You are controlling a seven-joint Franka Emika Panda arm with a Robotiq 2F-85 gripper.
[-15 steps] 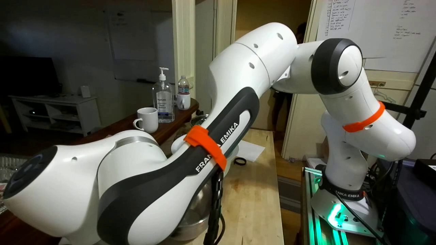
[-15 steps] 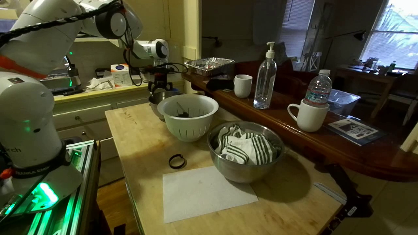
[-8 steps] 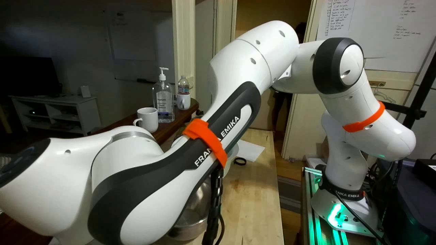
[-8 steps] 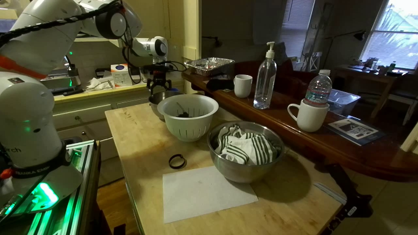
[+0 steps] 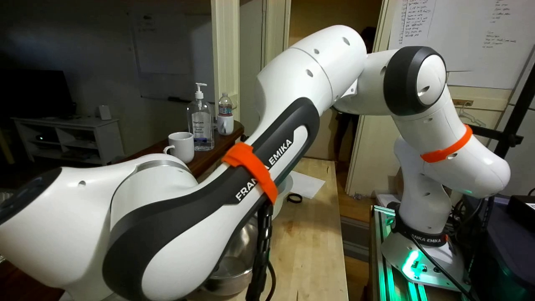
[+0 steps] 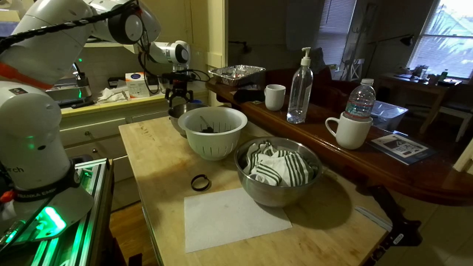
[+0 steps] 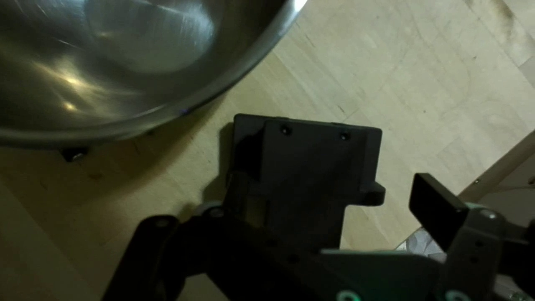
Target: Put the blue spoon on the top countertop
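In an exterior view we see the tool [image 6: 180,99] pointing down at the far end of the pale wooden bench [image 6: 159,149], and the wrist view puts it just beside a steel bowl [image 7: 125,100]. Its fingers [image 7: 435,205] stand wide apart, with hold of nothing; a black block [image 7: 311,163] shows between them, and we see a gap from it to the finger on the right of that view. A small blue patch [image 6: 197,101] shows just past that bowl's far rim in an exterior view, too little for us to tell whether it is the blue spoon.

Along the right runs the top countertop [image 6: 316,129], dark reddish-brown and raised above the bench. On it, from far to near, we see a foil tray [image 6: 232,79], a white mug [image 6: 275,99], a clear pump bottle [image 6: 298,96] and a nearer mug [image 6: 350,135] with a water bottle [image 6: 359,99] upright in it.

On the bench a pale colander [image 6: 214,146] stands just nearer than the steel bowl, and nearer still, to the right, a second bowl [image 6: 277,197] holds a striped cloth [image 6: 282,168]. To its left lie a black ring [image 6: 199,188] and a sheet of paper [image 6: 232,221].
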